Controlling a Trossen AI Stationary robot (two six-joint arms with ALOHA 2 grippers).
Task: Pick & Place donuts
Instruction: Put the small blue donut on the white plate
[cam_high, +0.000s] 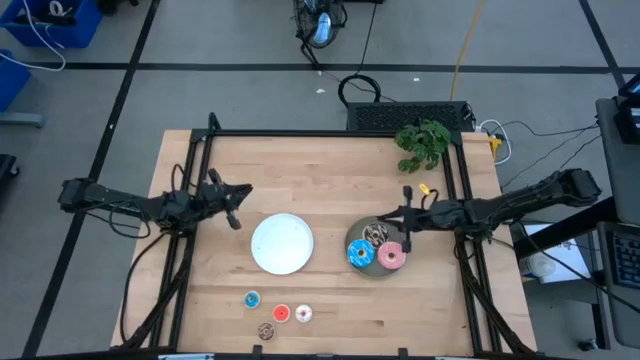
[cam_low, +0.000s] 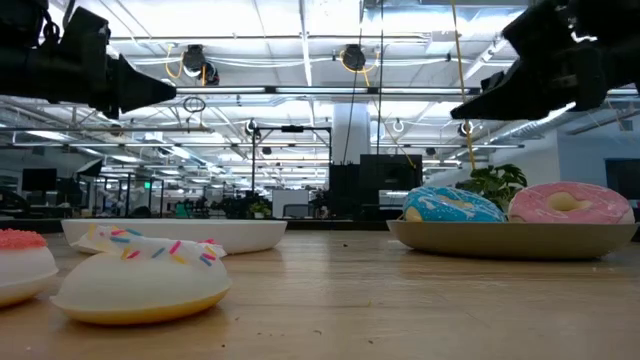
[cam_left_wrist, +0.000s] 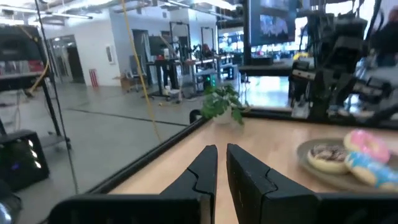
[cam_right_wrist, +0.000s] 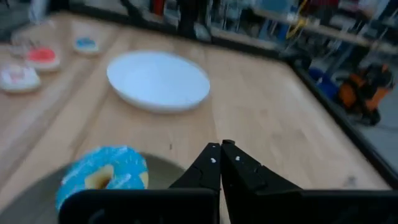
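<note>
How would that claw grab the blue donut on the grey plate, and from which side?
Probably from straight above. The blue donut lies flat on the grey plate, hole up, with the pink donut and the brown donut close beside it. One finger in the hole and one over the free edge facing the white plate looks safest. The right claw is nearest.

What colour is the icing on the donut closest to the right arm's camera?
Blue icing on the donut, with white drizzled lines; it shows best in the right wrist view.

a grey floor (cam_high: 250, 40) crossed by dark lines surrounds the wooden table (cam_high: 330, 170); beyond it, ceiling strip lights (cam_low: 300, 20), desks and a blue bin (cam_high: 55, 20).
</note>
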